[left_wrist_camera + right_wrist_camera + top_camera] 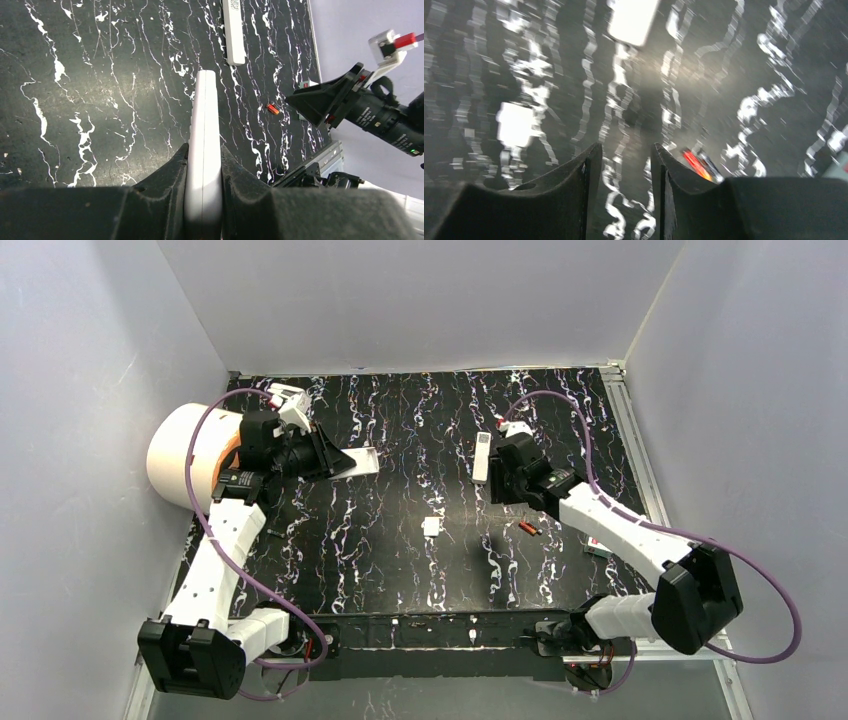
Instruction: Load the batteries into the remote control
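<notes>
The left gripper pinches a white remote edge-on. Just past that remote's far tip lies a second white remote, and off to its right an orange-red battery rests on the marbled table.

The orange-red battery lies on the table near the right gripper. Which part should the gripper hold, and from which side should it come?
Grip the battery at mid-length, across its round body, coming straight down from above. It lies flat on the table and is slim, so only its long sides give the jaws purchase. The right gripper, open and empty, hangs close by.
</notes>
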Available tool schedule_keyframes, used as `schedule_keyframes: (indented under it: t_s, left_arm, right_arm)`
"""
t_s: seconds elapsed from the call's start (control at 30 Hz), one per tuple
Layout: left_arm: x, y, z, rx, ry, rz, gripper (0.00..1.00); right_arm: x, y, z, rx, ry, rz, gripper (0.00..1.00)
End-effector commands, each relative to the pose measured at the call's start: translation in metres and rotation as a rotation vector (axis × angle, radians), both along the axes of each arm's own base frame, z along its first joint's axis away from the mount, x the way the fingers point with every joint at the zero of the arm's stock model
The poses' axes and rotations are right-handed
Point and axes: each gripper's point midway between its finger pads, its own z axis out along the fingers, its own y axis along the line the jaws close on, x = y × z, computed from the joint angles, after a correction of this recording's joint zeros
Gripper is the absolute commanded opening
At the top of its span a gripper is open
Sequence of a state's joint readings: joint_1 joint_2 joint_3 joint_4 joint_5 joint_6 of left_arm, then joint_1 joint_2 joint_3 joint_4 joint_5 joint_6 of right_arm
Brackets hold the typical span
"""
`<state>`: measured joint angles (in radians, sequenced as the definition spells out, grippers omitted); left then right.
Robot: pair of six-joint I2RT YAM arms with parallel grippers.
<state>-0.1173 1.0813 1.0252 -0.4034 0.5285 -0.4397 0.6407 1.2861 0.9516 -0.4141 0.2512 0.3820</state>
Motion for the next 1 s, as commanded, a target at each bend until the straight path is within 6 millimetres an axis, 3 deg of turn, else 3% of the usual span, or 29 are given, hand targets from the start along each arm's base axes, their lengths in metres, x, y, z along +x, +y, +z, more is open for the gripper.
schedule_keyframes:
  t_s: [0.0,0.1,0.17,0.33,0.43,0.97]
  left_arm:
    - [-0.001,0.002,0.000,0.019,-0.020,0.003,0.00]
    - [-0.001,0.000,-0.002,0.004,-0.014,-0.008,0.00]
    - [-0.002,-0.002,-0.002,-0.002,-0.013,-0.016,0.00]
    - [-0.003,-0.002,-0.005,0.001,-0.005,-0.026,0.00]
    - [-0.004,-0.002,-0.005,0.000,-0.006,-0.030,0.00]
    - [-0.004,-0.002,-0.005,0.008,-0.004,-0.030,0.00]
  right_arm:
    - [-0.009,-0.068,-0.023,-0.255,0.063,-0.169,0.47]
    - [-0.012,-0.089,-0.041,-0.240,0.121,-0.267,0.43]
    - [-0.016,-0.093,-0.054,-0.219,0.144,-0.272,0.42]
    - [-0.020,-0.077,-0.070,-0.171,0.164,-0.132,0.44]
    - [-0.024,-0.079,-0.080,-0.214,0.204,-0.096,0.45]
    - [-0.019,-0.069,-0.102,-0.227,0.268,-0.045,0.34]
